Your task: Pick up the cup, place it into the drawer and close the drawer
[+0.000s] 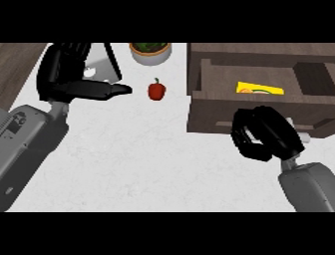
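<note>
Head view, looking down: an open wooden drawer [273, 102] holds a yellow carton [258, 89]. The right hand [264, 133], fingers curled, covers the drawer's front; whether it grips the cup cannot be told. The left hand [71, 74] rests released beside a red pepper [156, 90].

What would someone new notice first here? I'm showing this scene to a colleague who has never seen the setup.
Probably the small red pepper, alone on the pale counter near the top middle. Next, the open wooden drawer at upper right, with a yellow packet inside. The black right hand is curled at the drawer's front, while the left hand is up at upper left beside a potted plant.
</note>
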